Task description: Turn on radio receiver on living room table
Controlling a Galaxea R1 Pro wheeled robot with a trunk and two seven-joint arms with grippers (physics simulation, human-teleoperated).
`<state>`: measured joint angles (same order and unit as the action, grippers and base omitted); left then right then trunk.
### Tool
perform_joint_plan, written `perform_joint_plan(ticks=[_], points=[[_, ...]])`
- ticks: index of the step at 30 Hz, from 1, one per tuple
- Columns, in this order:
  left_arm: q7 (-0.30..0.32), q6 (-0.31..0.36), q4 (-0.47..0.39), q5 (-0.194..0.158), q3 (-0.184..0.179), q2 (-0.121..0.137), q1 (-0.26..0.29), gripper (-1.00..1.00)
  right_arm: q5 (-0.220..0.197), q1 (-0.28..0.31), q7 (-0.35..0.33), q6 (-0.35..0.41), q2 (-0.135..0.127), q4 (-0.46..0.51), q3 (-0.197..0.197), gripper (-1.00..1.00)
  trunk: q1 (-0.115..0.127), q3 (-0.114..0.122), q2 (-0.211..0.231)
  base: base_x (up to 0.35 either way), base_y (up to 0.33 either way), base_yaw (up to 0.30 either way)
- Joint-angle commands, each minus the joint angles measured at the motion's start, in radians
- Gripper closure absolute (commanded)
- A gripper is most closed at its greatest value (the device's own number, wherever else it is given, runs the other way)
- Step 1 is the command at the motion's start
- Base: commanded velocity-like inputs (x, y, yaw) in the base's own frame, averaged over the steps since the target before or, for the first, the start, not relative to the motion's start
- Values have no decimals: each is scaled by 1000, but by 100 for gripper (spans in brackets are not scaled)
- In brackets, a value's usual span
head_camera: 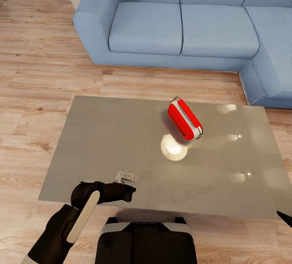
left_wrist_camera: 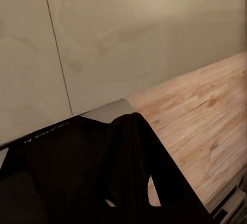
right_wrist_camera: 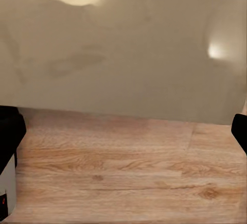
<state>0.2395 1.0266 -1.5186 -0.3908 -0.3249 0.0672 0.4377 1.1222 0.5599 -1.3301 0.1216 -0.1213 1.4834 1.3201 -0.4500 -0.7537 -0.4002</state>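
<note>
The red radio receiver (head_camera: 185,119) with white side trim lies tilted on the far right half of the glossy grey table (head_camera: 101,142), its thin handle toward the sofa. My left gripper (head_camera: 129,193) hovers over the table's near edge, well short of the radio and to its left, and its fingers look shut on nothing. In the left wrist view the dark fingers (left_wrist_camera: 133,131) meet above the table edge (left_wrist_camera: 103,112). A tip of my right gripper (head_camera: 284,217) shows past the table's near right corner. In the right wrist view its fingertips (right_wrist_camera: 240,131) stand apart.
A blue L-shaped sofa (head_camera: 182,25) runs behind the table and forward to about its far right corner. Pale wood-plank floor (head_camera: 36,73) surrounds the table. A bright lamp reflection (head_camera: 174,147) sits on the top just in front of the radio. My trunk (head_camera: 146,239) is at the near edge.
</note>
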Motion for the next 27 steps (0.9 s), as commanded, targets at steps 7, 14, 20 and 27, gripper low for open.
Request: perform_joint_plan(ticks=[7,14,20,27], points=[[5,0,1,-5,-2,0,-2,100,11,0,0,-21,23,-2,12,-100,0,11,0,0,0,0],[38,-4,0,-4,-2,3,-24,100,12,0,2,-36,29,-6,14,-100,0,23,0,0,0,0],[145,-49,0,-5,-2,48,-46,100,36,0,2,-49,49,-6,14,-100,0,32,0,0,0,0],[205,-69,0,-5,-2,65,-53,100,44,0,2,-65,55,-7,16,-100,0,43,0,0,0,0]])
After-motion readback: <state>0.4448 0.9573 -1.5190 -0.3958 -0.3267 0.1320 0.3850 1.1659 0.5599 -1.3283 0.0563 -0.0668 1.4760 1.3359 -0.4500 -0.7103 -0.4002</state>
